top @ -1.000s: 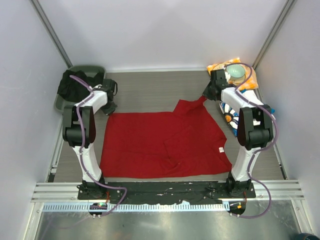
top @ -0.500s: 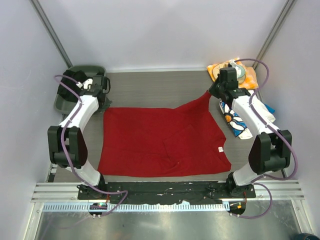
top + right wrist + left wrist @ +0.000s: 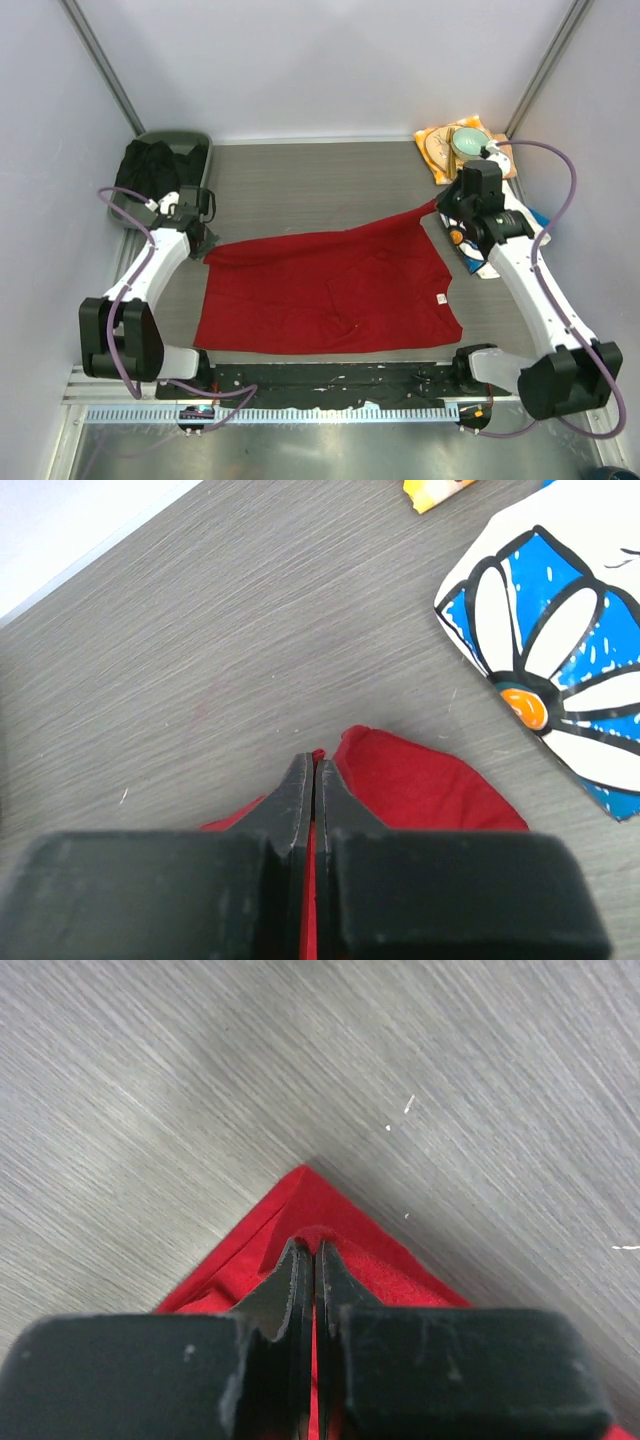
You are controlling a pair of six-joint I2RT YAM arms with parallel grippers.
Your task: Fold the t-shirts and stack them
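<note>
The red t-shirt (image 3: 330,295) lies spread on the table, its far edge lifted at both corners. My left gripper (image 3: 208,243) is shut on its far left corner (image 3: 320,1210). My right gripper (image 3: 447,203) is shut on its far right corner (image 3: 420,780). The daisy-print t-shirt (image 3: 478,255) lies folded at the right edge, mostly under my right arm; its blue and white flower (image 3: 560,690) shows in the right wrist view.
An orange-yellow cloth (image 3: 440,150) with a pale green bowl (image 3: 470,143) sits at the back right corner. A dark green bin (image 3: 190,150) holding black cloth (image 3: 145,165) stands at the back left. White walls close in on three sides.
Both grippers pulled the red shirt's far corners toward the near edge and apart. The far edge now runs straighter and sits closer to me; the right arm uncovered the bowl.
</note>
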